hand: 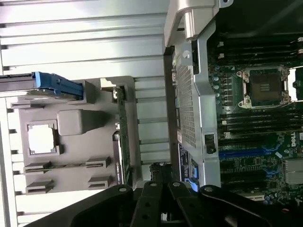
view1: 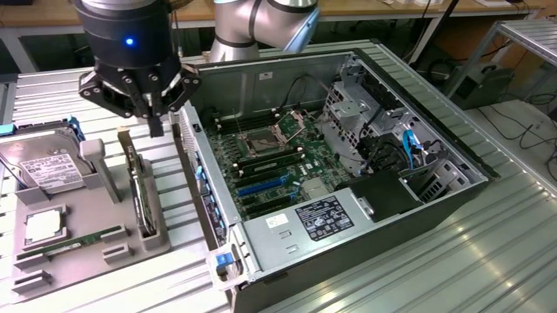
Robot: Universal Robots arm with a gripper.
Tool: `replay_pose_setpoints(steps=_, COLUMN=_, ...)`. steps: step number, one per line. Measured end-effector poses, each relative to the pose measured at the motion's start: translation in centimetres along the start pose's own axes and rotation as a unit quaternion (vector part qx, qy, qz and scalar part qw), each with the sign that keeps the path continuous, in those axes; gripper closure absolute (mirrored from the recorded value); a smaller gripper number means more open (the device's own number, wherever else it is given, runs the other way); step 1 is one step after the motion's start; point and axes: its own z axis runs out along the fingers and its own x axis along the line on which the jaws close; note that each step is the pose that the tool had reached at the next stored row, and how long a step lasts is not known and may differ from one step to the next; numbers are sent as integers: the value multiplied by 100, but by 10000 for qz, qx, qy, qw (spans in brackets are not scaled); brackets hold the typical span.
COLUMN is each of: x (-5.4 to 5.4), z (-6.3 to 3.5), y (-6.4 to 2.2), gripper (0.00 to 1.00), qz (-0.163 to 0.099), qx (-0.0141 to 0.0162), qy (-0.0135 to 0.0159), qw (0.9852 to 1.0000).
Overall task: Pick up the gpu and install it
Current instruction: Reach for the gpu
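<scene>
Fingers [view1: 156, 125]: pressed together, holding nothing, above the gap between the gpu [view1: 137, 189] and the open case
Holder [view1: 52, 261]: grey, gpu standing on edge in it (open case [view1: 261, 72] just beside)

The gripper [view1: 155, 124] was black, with a blue light glowing above it. The gpu [view1: 137, 186] was dark green with a beige bracket, and its tray [view1: 87, 267] was plain grey. At nine o'clock of it, the hard drive [view1: 39, 160] was silver with a white label. The motherboard [view1: 278, 163] was green with one blue slot [view1: 261, 186]. The table [view1: 435, 267] was silvery and ribbed.
</scene>
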Motion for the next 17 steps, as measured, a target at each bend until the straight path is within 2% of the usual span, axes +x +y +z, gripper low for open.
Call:
replay_pose_setpoints(steps=9, x=428, z=99, y=-63, gripper=89, qz=-1, qx=3, qy=1, qw=10000)
replay_pose_setpoints(steps=17, x=453, z=102, y=-69, gripper=89, qz=0, qx=3, qy=0, qw=10000)
